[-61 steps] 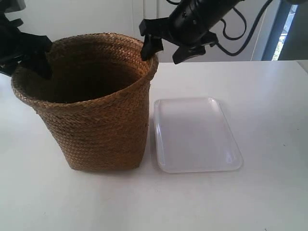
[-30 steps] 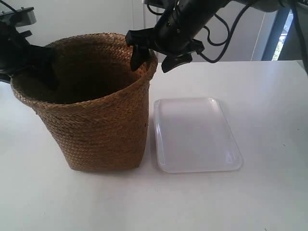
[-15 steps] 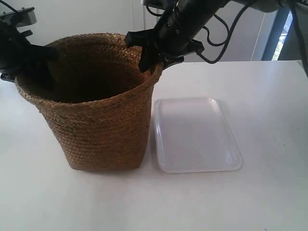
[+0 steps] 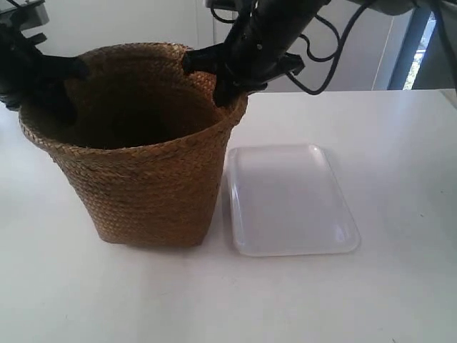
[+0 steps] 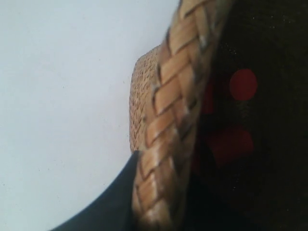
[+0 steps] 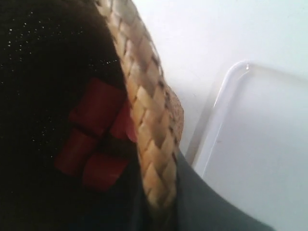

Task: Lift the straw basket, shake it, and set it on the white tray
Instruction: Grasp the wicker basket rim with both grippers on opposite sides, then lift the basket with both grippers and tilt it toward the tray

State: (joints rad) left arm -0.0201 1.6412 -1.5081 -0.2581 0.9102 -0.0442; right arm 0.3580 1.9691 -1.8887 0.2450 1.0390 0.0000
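Large brown woven straw basket: on the table or barely clear of it, just beside the flat white plastic tray. Left gripper and right gripper are each clamped on opposite sides of the braided rim. Risks: the pliant rim may slip during shaking, and the red pieces inside may spill.

A smooth white tabletop meets a pale wall (blue-grey upright frame at the far corner). Blurry red pieces, perhaps blocks, lie in deep shadow.
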